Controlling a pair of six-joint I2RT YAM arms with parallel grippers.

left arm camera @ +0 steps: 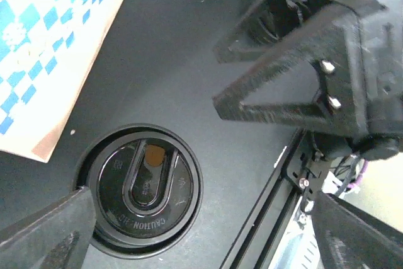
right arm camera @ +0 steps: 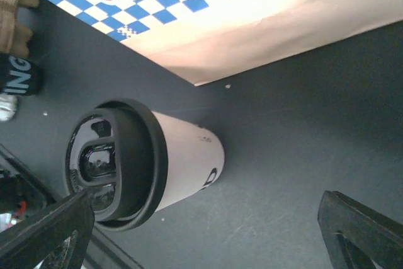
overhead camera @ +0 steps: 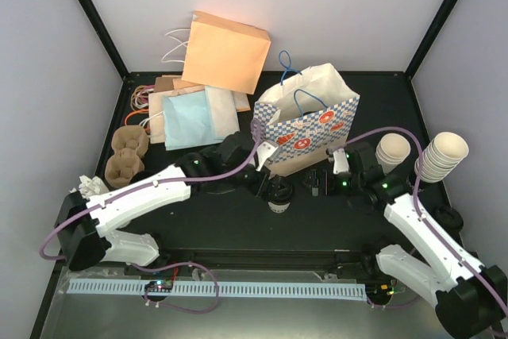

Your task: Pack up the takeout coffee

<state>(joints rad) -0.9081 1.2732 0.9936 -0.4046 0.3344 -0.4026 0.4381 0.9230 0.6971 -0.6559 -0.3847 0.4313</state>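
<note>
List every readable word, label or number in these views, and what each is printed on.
"croissant": red, on the blue-checked paper bag.
"CAUTION": embossed on the black plastic lid of the white paper cup; the next word is unreadable.
"ING": white, on a black object cut off at the frame edge.
Other marks: too blurred.

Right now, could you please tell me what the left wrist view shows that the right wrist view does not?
Left wrist only: the takeout coffee seen straight from above, with the CAUTION lettering and a brownish sip hole on its lid. Right wrist only: the cup's white side wall and the red word Croissant on the blue-checked bag. Both: the black lid, the bag standing beside the cup, and the dark table.
</note>
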